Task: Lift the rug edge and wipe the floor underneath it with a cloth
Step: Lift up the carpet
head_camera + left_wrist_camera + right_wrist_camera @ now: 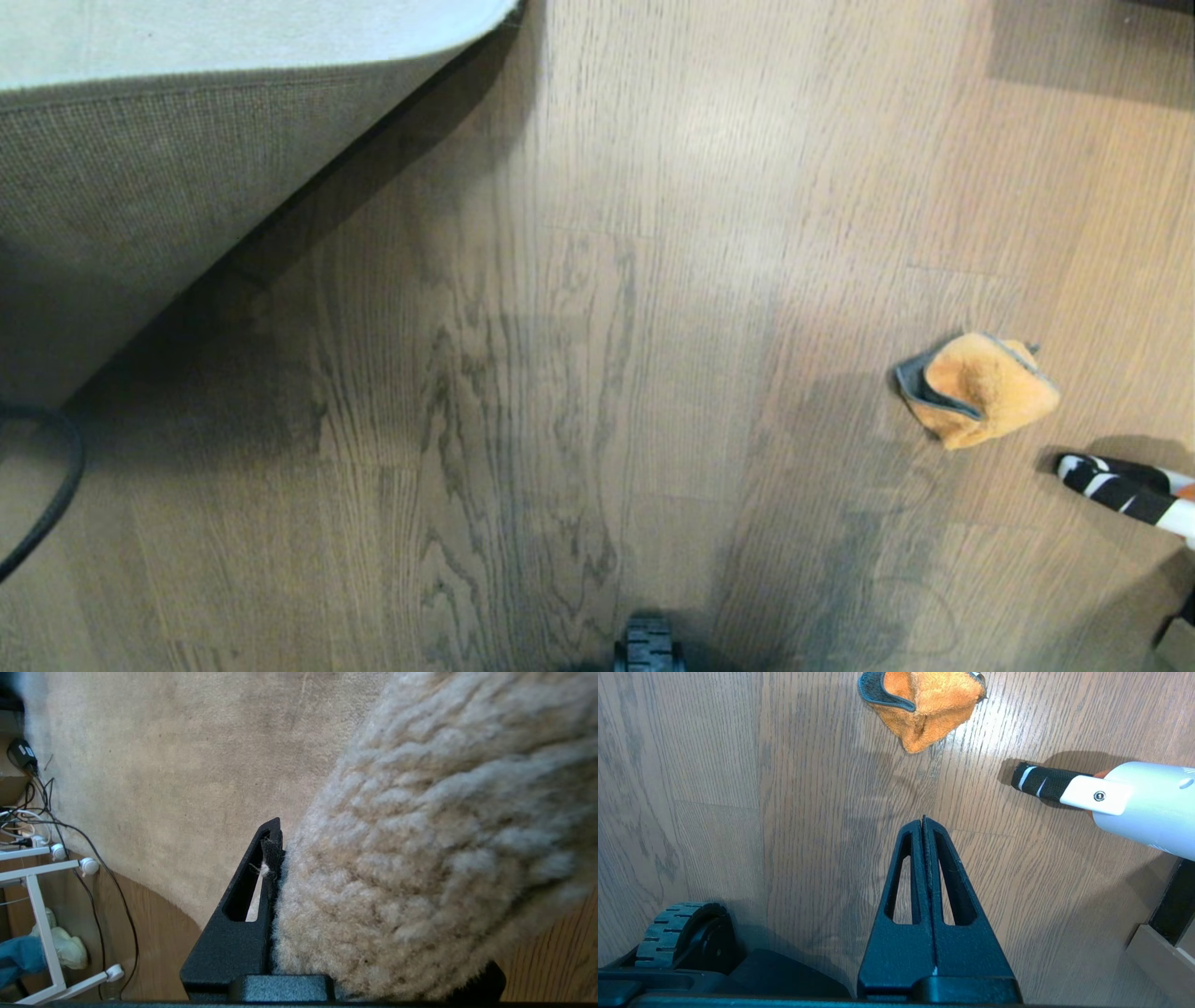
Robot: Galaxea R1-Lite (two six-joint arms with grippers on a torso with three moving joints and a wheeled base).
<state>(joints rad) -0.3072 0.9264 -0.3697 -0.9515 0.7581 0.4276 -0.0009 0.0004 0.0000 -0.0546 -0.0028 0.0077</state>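
Now rug edge (pixel 420 858) between left jaws.

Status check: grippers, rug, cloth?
Left gripper clamped on rug edge, held up. Right gripper shut, empty. Cloth untouched on floor.

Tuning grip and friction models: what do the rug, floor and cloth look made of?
Rug edge: short fuzzy pale pile, coarse woven tan backing, likely synthetic. Floor: wood-grain planks with seams and a slight sheen; wood or laminate, cannot tell. Cloth: fluffy orange microfibre look, grey stitched trim.

Fuzzy orange microfibre cloth (pixel 980 387) on faintly glossy wood-grain floor (pixel 597 373) (rug edge (pixel 140 187) backing coarsely woven)
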